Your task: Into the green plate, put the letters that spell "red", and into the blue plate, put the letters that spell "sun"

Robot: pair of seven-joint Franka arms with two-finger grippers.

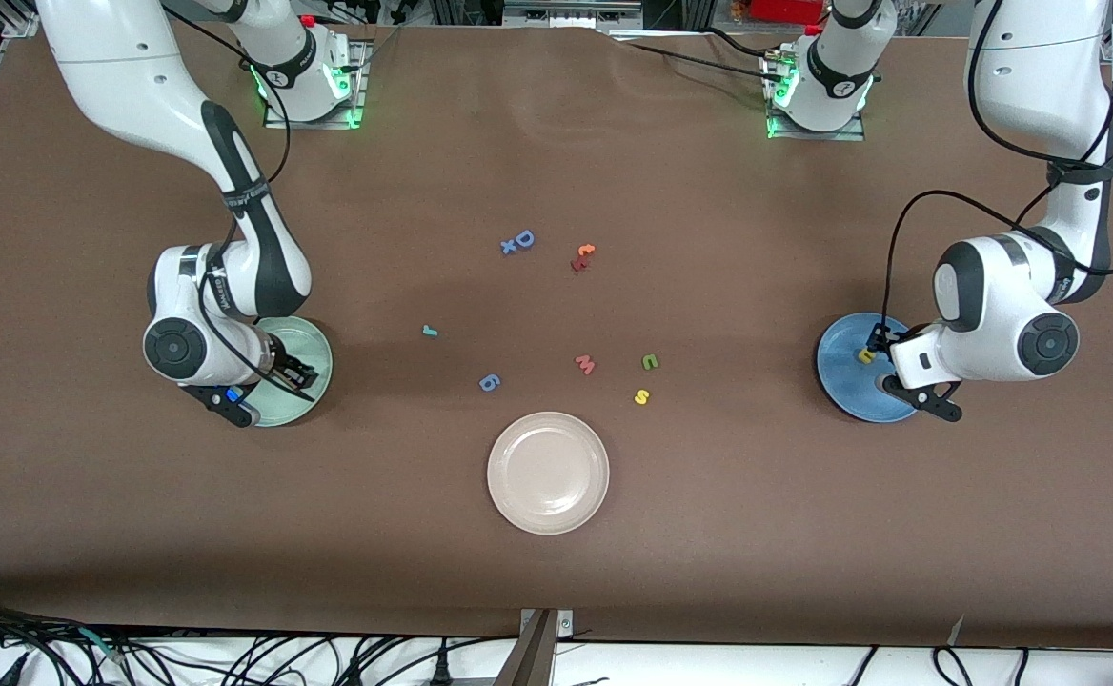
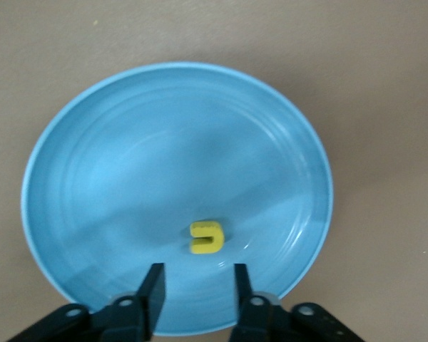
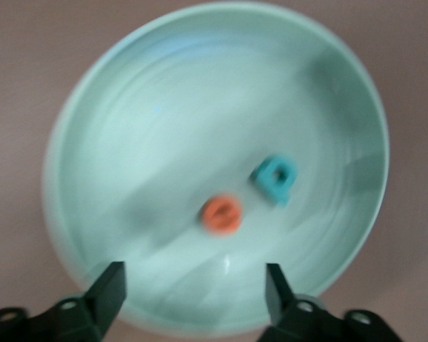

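the yellow "u" [image 2: 206, 237] lies in the blue plate [image 2: 93, 178] at the left arm's end of the table, and the left gripper [image 2: 196, 285] hangs just over it, fingers parted a little with nothing between them, the letter free on the plate just clear of the tips. at the right arm's end the orange "e" [image 3: 222, 214] and teal-blue "d" [image 3: 275, 177] lie side by side in the green plate [image 3: 128, 107]; the right gripper [image 3: 194, 279] hovers above them, spread wide and holding nothing.

the teal "r" [image 1: 430, 332] sits on the brown table [image 1: 709, 534], toward the green plate. the green "n" [image 1: 650, 361] and yellow "s" [image 1: 642, 397] lie close together nearer the blue plate, the "s" nearer the front camera.

among them are a pink letter [image 1: 585, 364], a blue rounded letter [image 1: 489, 383], a blue "D" [image 1: 518, 242] and a red and orange pair [image 1: 582, 257], with a cream plate [image 1: 548, 472] nearest the camera. cables trail along the table's near edge.

in the front view the right arm's wrist hides most of the green plate and both letters in it.
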